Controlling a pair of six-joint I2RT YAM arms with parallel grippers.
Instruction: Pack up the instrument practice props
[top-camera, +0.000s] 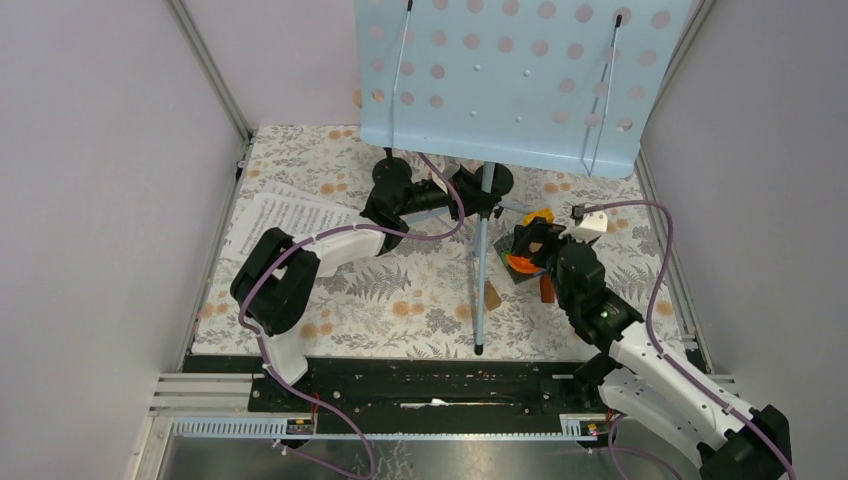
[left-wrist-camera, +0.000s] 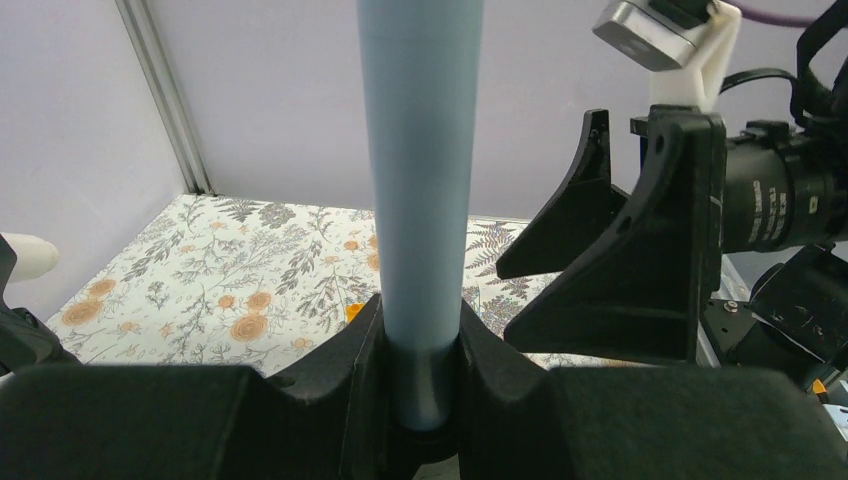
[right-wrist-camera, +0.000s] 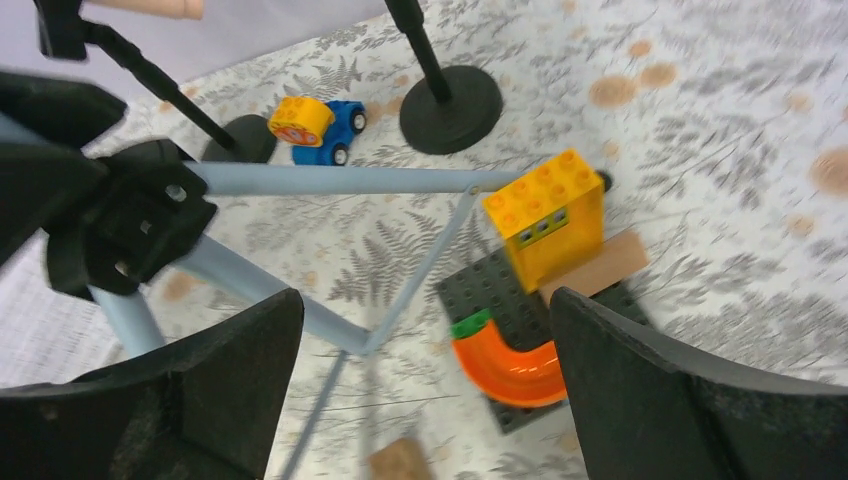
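Where the left gripper (left-wrist-camera: 420, 345) is seen from its wrist, its fingers are clamped on the rack's light-blue pole (left-wrist-camera: 420, 150), which stands upright between them. From above, the perforated rack (top-camera: 510, 80) is seen at the far side of the floral mat (top-camera: 400, 290), and its legs (right-wrist-camera: 330, 180) are spread over the mat. White pages (top-camera: 285, 215) lie on the left, partly hidden by the left arm. The right gripper (right-wrist-camera: 425, 390) is held with its fingers wide apart and nothing between them, above a yellow block (right-wrist-camera: 550, 215), an orange curve (right-wrist-camera: 510, 365) and a dark plate (right-wrist-camera: 480, 290). A brown block (right-wrist-camera: 600, 265) lies touching the yellow one. Two black holder bases (right-wrist-camera: 450, 95) are set beyond the legs, with a toy car (right-wrist-camera: 320, 130) between them.
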